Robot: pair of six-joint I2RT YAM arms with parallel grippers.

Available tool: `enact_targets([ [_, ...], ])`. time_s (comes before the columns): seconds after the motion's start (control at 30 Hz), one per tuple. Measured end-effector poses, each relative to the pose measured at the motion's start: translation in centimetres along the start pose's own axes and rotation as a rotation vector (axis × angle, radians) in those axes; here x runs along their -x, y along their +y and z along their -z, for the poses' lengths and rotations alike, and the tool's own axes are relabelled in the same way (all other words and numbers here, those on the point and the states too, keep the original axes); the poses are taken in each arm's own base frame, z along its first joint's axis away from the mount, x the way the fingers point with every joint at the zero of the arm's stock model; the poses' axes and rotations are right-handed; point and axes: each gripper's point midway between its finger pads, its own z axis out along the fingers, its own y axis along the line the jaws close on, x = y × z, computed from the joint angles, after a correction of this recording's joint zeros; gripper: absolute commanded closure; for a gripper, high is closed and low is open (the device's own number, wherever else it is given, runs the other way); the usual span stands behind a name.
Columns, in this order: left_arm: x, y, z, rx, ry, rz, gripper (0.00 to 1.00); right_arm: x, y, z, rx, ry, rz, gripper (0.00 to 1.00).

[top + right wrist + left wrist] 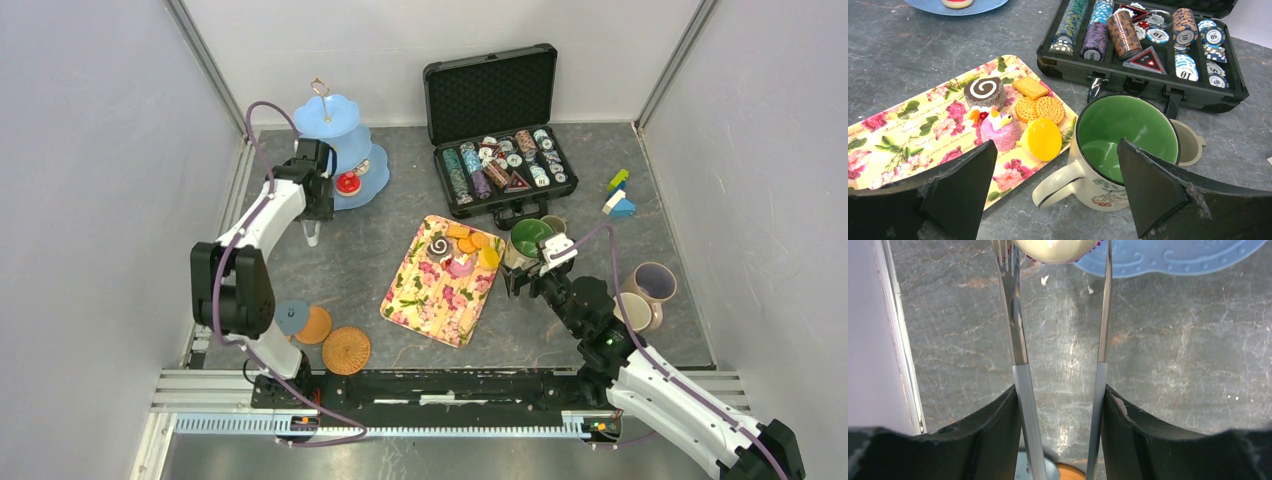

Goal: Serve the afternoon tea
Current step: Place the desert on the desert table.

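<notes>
My left gripper (1060, 390) is shut on a pair of metal tongs (1018, 340) beside the blue tiered stand (340, 150). The tong tips hold a cream-coloured pastry in the air beside the stand's lower tier (1173, 260). A red donut rests on the lower tier. My right gripper (1055, 145) stands open just short of the green-lined mug (1128, 135), whose handle points toward me between the fingers. The floral tray (908, 130) carries a swirl cake (984, 91), biscuits (1040, 110) and a pink cake (998, 132).
An open black case of poker chips (500, 160) stands behind the mug. A small mug (1190, 142) sits behind the green one; a lilac mug (650, 282) and a cream one (635, 310) stand at right. Woven coasters (346, 350) lie near left. Building blocks (618, 195) sit far right.
</notes>
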Motion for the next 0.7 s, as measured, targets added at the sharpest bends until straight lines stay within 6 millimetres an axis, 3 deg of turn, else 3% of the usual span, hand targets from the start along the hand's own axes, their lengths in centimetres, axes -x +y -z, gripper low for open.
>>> enact_targets([
  [0.33,0.6,-0.8,-3.2,-0.011,0.05,0.006,0.64,0.0,0.0,0.0,0.0,0.001,0.0,0.02],
  [0.7,2.3,0.1,-4.4,-0.051,-0.006,0.08,0.57,-0.2,-0.1,-0.1,-0.008,0.009,0.002,0.02],
])
